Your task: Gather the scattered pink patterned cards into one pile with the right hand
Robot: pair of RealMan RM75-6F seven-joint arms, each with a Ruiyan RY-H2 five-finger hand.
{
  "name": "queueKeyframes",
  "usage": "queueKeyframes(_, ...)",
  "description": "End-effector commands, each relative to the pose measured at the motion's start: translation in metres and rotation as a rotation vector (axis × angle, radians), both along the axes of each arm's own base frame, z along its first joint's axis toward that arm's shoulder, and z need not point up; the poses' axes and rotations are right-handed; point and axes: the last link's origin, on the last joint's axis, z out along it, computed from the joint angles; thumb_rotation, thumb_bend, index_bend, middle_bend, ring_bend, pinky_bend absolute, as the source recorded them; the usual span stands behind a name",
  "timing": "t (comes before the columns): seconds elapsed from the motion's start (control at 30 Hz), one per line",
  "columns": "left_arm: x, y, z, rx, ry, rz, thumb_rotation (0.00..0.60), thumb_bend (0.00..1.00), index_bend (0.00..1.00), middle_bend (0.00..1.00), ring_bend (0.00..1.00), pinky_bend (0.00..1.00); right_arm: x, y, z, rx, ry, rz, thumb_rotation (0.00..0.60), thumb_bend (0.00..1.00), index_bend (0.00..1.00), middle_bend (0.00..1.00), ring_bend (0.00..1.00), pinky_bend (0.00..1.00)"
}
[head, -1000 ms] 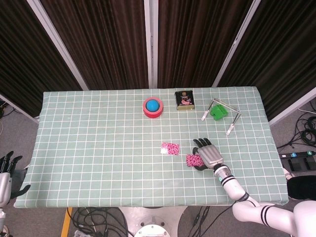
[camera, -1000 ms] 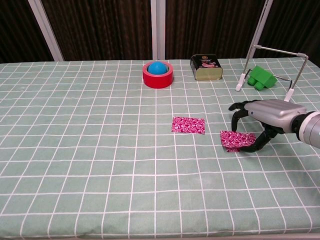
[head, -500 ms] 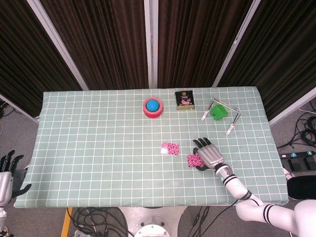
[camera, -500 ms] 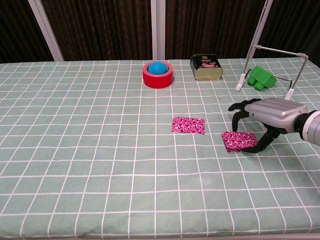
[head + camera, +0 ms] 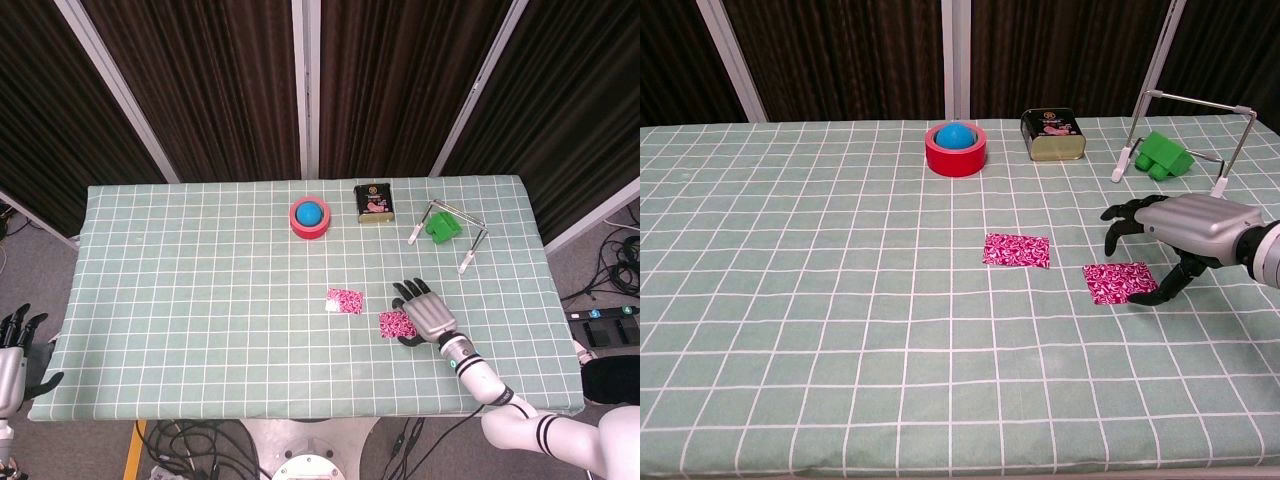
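Two pink patterned cards lie flat on the green checked cloth, a short gap apart. One card [image 5: 346, 300] [image 5: 1017, 250] is near the table's middle. The other card [image 5: 395, 324] [image 5: 1120, 282] lies to its right, beside my right hand [image 5: 428, 313] [image 5: 1185, 225]. That hand hovers just right of this card with its fingers spread and arched above the cloth. Its thumb tip rests at the card's near right corner, and it holds nothing. My left hand [image 5: 15, 345] hangs off the table's left edge, fingers apart and empty.
A red tape roll with a blue ball inside [image 5: 310, 217] [image 5: 956, 148] and a dark tin [image 5: 373, 203] [image 5: 1052, 134] stand at the back. A green block [image 5: 440, 227] [image 5: 1165, 155] sits under a metal wire frame [image 5: 1195, 100] at the back right.
The right card, tipped up against the hand a second ago, now lies flat. My right hand has drawn slightly to the right, off the card.
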Motion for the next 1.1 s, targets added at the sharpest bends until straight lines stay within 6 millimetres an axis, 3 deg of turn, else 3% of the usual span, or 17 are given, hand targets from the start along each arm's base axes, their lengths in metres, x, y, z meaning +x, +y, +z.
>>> queueKeyframes(0.03,0.0,0.001,0.0,0.0,-0.001,-0.002,0.6,0.08,0.22,0.16,0.11,0.15,0.015,-0.009,0.002,-0.027,-0.092,-0.036,0.414,0.14,0.27,0.04,0.0,0.0)
queueKeyframes(0.17,0.001,0.002,-0.001,0.0,-0.005,-0.008,0.6,0.08,0.22,0.16,0.11,0.15,0.04,-0.022,-0.01,-0.039,-0.159,-0.065,0.415,0.14,0.27,0.04,0.0,0.0)
queueKeyframes(0.33,-0.002,-0.001,0.0,0.002,-0.005,0.001,0.6,0.08,0.22,0.16,0.11,0.15,0.066,-0.033,-0.039,-0.025,-0.174,-0.1,0.411,0.15,0.29,0.04,0.0,0.0)
queueKeyframes(0.5,-0.005,-0.004,0.002,0.005,-0.006,0.012,0.6,0.08,0.22,0.16,0.11,0.15,0.082,-0.039,-0.06,-0.017,-0.159,-0.112,0.416,0.14,0.29,0.04,0.0,0.0)
queueKeyframes(0.8,-0.007,-0.005,0.003,0.009,-0.007,0.015,0.6,0.08,0.22,0.16,0.11,0.15,0.094,-0.047,-0.075,-0.023,-0.11,-0.094,0.419,0.14,0.29,0.04,0.0,0.0)
queueKeyframes(1.1,-0.008,-0.006,0.002,0.007,-0.008,0.02,0.6,0.08,0.22,0.16,0.11,0.15,0.092,-0.045,-0.077,-0.028,-0.083,-0.073,0.419,0.14,0.3,0.04,0.0,0.0)
